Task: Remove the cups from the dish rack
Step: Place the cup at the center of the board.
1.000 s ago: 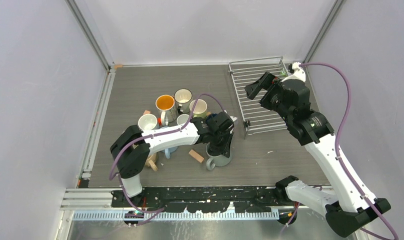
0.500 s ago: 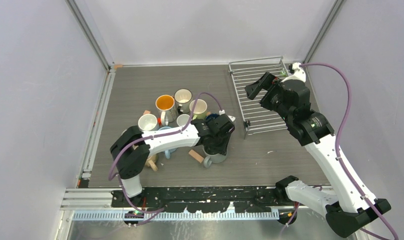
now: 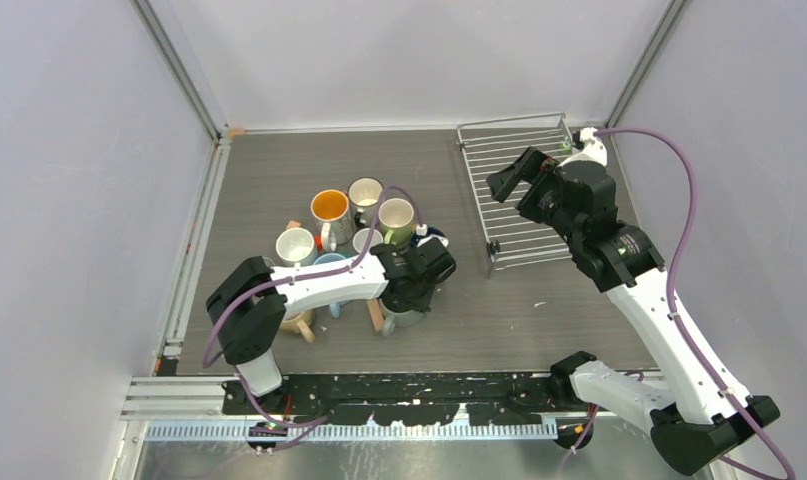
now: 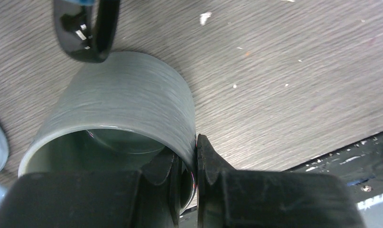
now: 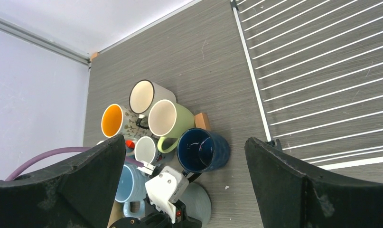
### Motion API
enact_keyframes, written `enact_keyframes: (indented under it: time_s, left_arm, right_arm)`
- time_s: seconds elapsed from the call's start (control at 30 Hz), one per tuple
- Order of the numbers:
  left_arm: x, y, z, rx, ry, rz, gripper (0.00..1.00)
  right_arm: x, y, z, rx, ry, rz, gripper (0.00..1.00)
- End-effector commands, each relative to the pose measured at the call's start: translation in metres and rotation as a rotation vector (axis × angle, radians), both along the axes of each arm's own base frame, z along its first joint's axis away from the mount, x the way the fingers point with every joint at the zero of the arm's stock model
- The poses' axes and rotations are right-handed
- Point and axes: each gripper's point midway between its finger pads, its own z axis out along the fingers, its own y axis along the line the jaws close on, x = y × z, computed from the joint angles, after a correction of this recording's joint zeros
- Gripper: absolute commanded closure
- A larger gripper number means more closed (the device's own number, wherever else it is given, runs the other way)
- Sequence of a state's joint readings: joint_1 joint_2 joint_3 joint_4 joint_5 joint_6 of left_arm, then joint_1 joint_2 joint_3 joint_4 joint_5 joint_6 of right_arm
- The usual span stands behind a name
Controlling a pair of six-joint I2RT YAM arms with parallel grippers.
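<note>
Left gripper (image 4: 195, 161) is clamped on the wall of the grey-green mug (image 4: 127, 104), one finger inside the rim and one outside. The mug is upright at the near side of the cluster of cups (image 3: 354, 225), left of the table's (image 3: 279, 170) middle; whether its base touches, I can't tell. Right gripper (image 3: 506, 178) hangs wide open above the dish rack (image 3: 509, 135) in the far right corner, with no cup showing there. Looks like the final set-down. Next: seat it flat, release, lift straight up without tipping it.
</note>
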State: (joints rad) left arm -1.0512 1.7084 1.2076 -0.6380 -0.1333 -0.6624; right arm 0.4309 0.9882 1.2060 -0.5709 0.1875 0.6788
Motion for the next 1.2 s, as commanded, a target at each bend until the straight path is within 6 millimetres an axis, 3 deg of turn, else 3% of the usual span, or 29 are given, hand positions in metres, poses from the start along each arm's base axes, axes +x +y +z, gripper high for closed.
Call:
enact_keyframes:
  time_s: [0.0,0.23,0.5,0.7,1.17]
  left_arm:
    - [0.009,0.032,0.007,0.085,-0.058,0.087,1.00]
    - [0.020,0.052,0.006,0.113,-0.073,0.137,1.00]
    - [0.034,0.058,0.010,0.133,-0.092,0.154,1.00]
    - [0.036,0.050,0.017,0.098,-0.094,0.148,0.82]
    - [0.033,0.040,0.046,0.008,-0.098,0.118,0.61]
  right_arm:
    - [0.002,0.003,0.015,0.027,-0.055,0.012,0.00]
    - [0.002,0.004,0.013,0.027,-0.053,0.017,0.00]
    - [0.002,0.007,0.011,0.023,-0.047,0.030,0.00]
    - [0.002,0.007,0.011,0.023,-0.047,0.035,0.00]
    - [0.002,0.010,0.011,0.026,-0.043,0.043,0.00]
